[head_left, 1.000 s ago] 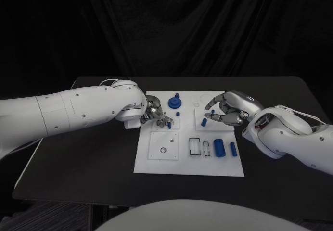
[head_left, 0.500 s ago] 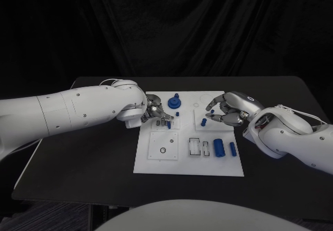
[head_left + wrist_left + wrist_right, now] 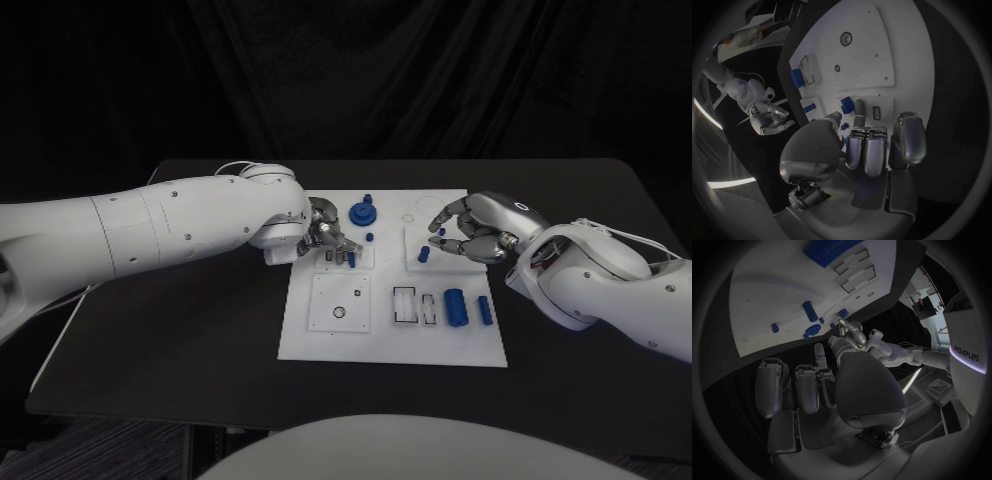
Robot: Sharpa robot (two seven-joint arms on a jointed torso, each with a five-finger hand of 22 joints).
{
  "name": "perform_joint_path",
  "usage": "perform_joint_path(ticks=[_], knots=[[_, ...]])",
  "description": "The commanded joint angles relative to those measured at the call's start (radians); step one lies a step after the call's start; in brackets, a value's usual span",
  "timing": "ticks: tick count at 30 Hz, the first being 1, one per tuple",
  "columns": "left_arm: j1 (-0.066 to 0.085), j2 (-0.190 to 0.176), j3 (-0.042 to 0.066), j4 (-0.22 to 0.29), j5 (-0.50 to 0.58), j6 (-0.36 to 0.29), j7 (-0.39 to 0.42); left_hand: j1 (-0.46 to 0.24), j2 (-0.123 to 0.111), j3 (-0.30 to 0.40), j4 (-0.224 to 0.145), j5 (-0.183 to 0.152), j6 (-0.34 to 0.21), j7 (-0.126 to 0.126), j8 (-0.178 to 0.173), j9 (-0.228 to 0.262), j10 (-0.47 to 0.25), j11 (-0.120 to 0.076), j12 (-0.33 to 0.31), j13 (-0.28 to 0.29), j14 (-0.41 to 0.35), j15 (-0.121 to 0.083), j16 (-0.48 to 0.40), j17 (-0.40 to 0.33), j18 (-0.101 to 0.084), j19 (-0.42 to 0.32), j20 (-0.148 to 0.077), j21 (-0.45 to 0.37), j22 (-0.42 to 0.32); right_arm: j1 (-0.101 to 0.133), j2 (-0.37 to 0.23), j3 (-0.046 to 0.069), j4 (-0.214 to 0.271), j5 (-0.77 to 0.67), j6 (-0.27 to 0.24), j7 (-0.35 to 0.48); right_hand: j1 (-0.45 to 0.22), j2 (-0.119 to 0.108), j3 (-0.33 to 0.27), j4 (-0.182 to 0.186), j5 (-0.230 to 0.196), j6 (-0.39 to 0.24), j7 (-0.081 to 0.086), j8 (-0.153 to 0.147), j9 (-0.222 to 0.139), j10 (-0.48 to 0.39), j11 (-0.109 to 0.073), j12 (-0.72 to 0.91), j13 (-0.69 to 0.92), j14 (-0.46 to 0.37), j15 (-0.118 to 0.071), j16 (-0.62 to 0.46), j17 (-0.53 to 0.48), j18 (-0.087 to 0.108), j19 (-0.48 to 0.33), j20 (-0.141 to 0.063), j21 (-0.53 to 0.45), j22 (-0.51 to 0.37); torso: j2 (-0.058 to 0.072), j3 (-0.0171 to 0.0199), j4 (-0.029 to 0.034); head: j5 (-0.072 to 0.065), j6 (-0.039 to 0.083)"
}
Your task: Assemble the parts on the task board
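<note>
Counter [image 3: 173, 340]: black, it carries the white task board [image 3: 389, 345] in its middle.
Left robot hand [image 3: 326, 237]: it is over the far left part of the board, fingers curled down toward a small white block. A small blue part [image 3: 847, 104] stands just beside the fingertips [image 3: 859, 107]. I cannot tell if the fingers pinch it or only touch it.
Round blue part [image 3: 362, 212]: it stands at the far edge of the board, just right of the left robot hand, with a short, wide hub on top.
Blue pieces near the front [image 3: 456, 307]: a thick cylinder and a thinner one lie side by side on the right half of the board, beside two empty slots, not yet placed.
Right robot hand [image 3: 473, 233]: it hovers over the far right part of the board, fingers bent in; a small blue part [image 3: 424, 254] stands just beside it. Whether it holds something I cannot tell.
Step in hand: in my judgement, seating a small peg in the far left block.
Next move: it calls for a straight push down with the peg kept upright, then a gentle release.
</note>
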Motion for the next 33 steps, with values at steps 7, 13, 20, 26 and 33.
perform_joint_path(ticks=[7, 13, 20, 26, 33], knots=[[-0.002, 0.013, 0.001, -0.011, 0.008, 0.056, -0.021, 0.011, 0.005, -0.005, -0.012, 0.005, 0.012, -0.004, 0.004, -0.002, 0.106, -0.003, 0.004, 0.263, 0.104, 0.001, 0.006, 0.263, 0.010, 0.002, -0.001, 0.001, 0.126, -0.006, -0.001, 0.001, -0.001, -0.002, 0.004, -0.010, 0.003, 0.004, 0.001, -0.008, 0.011, 0.003, -0.005, 0.005, 0.001, 0.080, -0.009, -0.001, 0.233, 0.086, -0.009, -0.005, 0.185, -0.012, 0.028, -0.009, -0.007, 0.164, 0.000, 0.0001, 0.0006, -0.001, 0.000], [-0.002, 0.019, 0.001, -0.017, 0.008, 0.050, -0.015, 0.036, 0.011, -0.002, -0.032, 0.039, 0.012, -0.006, 0.003, -0.007, 0.106, -0.005, 0.004, 0.263, 0.104, -0.002, 0.006, 0.263, 0.010, 0.002, -0.004, -0.003, 0.126, -0.007, -0.002, 0.001, -0.004, -0.001, 0.004, -0.010, 0.003, 0.004, 0.001, -0.009, 0.014, 0.002, -0.004, 0.005, 0.001, 0.081, -0.008, -0.001, 0.234, 0.086, -0.009, -0.006, 0.185, -0.012, 0.027, -0.009, -0.008, 0.164, 0.000, 0.0011, -0.0014, 0.002, 0.000], [-0.002, 0.025, 0.001, -0.025, 0.009, 0.035, -0.007, 0.067, 0.021, 0.019, -0.058, 0.097, 0.003, -0.005, -0.003, -0.015, 0.106, -0.006, 0.004, 0.263, 0.104, -0.003, 0.006, 0.263, 0.011, 0.000, -0.006, -0.013, 0.124, -0.008, -0.003, 0.001, -0.004, 0.000, 0.004, -0.010, 0.005, 0.004, 0.003, -0.011, 0.019, 0.002, -0.004, 0.005, 0.002, 0.080, -0.008, -0.001, 0.232, 0.086, -0.009, -0.007, 0.184, -0.012, 0.027, -0.009, -0.008, 0.164, 0.000, 0.0019, -0.0002, 0.001, 0.000], [-0.002, 0.028, 0.001, -0.030, 0.009, 0.028, 0.003, 0.074, 0.023, 0.036, -0.066, 0.147, -0.003, -0.004, -0.007, -0.021, 0.106, -0.005, 0.004, 0.263, 0.104, -0.002, 0.006, 0.263, 0.013, -0.004, -0.005, -0.023, 0.121, -0.008, -0.003, 0.000, -0.005, 0.002, 0.006, -0.012, 0.011, 0.006, 0.010, -0.020, 0.038, 0.001, -0.004, 0.005, 0.003, 0.078, -0.008, -0.002, 0.231, 0.086, -0.009, -0.008, 0.182, -0.011, 0.026, -0.009, -0.011, 0.163, 0.000, 0.0007, 0.0001, 0.002, 0.000], [-0.002, 0.026, 0.001, -0.026, 0.009, 0.026, 0.009, 0.096, 0.012, 0.082, -0.095, 0.212, -0.008, -0.005, -0.008, -0.026, 0.106, -0.006, 0.004, 0.263, 0.104, -0.003, 0.006, 0.263, 0.014, -0.006, -0.005, -0.030, 0.121, -0.008, -0.004, 0.000, -0.006, 0.004, 0.009, -0.013, 0.015, 0.007, 0.018, -0.028, 0.059, 0.001, -0.004, 0.005, 0.004, 0.076, -0.008, -0.003, 0.229, 0.085, -0.009, -0.012, 0.178, -0.011, 0.025, -0.009, -0.015, 0.162, 0.000, 0.0008, 0.0008, 0.002, 0.000]])
